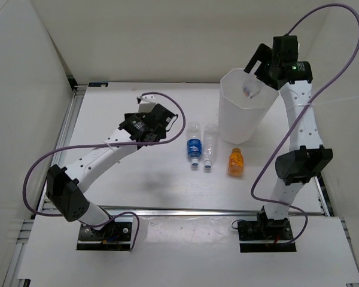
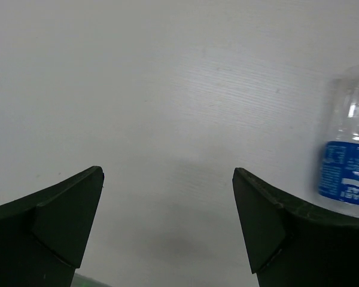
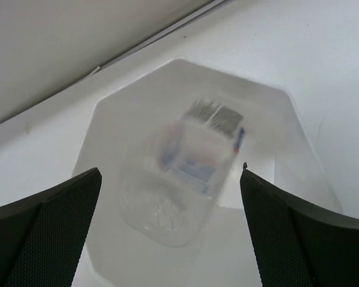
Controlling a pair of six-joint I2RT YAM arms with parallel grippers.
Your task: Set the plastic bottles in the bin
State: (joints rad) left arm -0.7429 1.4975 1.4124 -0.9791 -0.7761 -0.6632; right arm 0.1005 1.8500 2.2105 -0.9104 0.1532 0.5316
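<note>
White bin (image 3: 275, 113), blurred printed-label bottle (image 3: 188, 170) within its rim

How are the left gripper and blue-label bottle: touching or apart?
Apart. Top view shows bare table between the left gripper and the blue-label bottle.

- bin (image 1: 245, 122): translucent white plastic, smooth walls
- blue-label bottle (image 1: 194, 143): clear glossy plastic, shiny printed label
- plain bottle (image 1: 210, 142): clear plastic, white cap
- orange bottle (image 1: 236, 161): glossy, looks plastic
- table (image 2: 167, 89): matt white, faint fine grain
- right gripper (image 3: 170, 172), fingers (image 3: 48, 239): matt black, finely dotted texture
- rail (image 1: 197, 212): bare silvery metal
</note>
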